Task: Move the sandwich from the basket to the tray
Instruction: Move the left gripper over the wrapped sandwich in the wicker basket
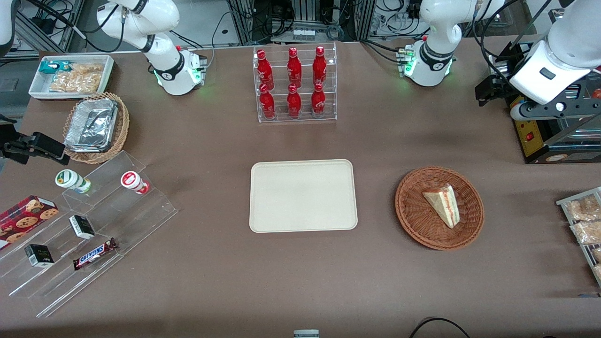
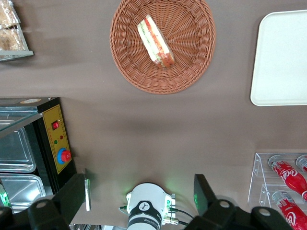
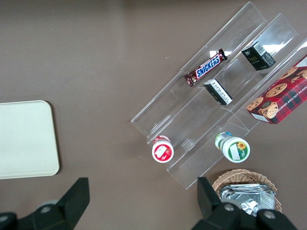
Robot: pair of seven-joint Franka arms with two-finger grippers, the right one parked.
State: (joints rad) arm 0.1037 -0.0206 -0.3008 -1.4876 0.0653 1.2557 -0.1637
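Hanging high near the working arm's end of the table, the gripper (image 2: 141,199) has its two fingers spread wide with nothing between them, and it is well clear of everything on the brown table (image 1: 300,281). From up there its wrist camera takes in both the basket (image 2: 192,62) and a corner of the tray (image 2: 283,57), which looks like a sensible place to start from

The sandwich (image 1: 442,204) lies flat in the basket, roughly in the middle of the weave, its point toward the basket's rim nearest the front camera and its red and green filling along one long edge. Nothing else shares the basket, so the fingers should be able to come straight down on it. My guess is they will want to close across the wedge's flat bread faces or its short width, gently, since the clear wrap looks slippery and the bread soft

The tray sits at the centre of the table, bare, beside the basket with a strip of tabletop between them. A rack of red bottles (image 1: 294,84) stands toward the edge farthest from the front camera, out of the direct path. Nothing of the transfer has been done yet
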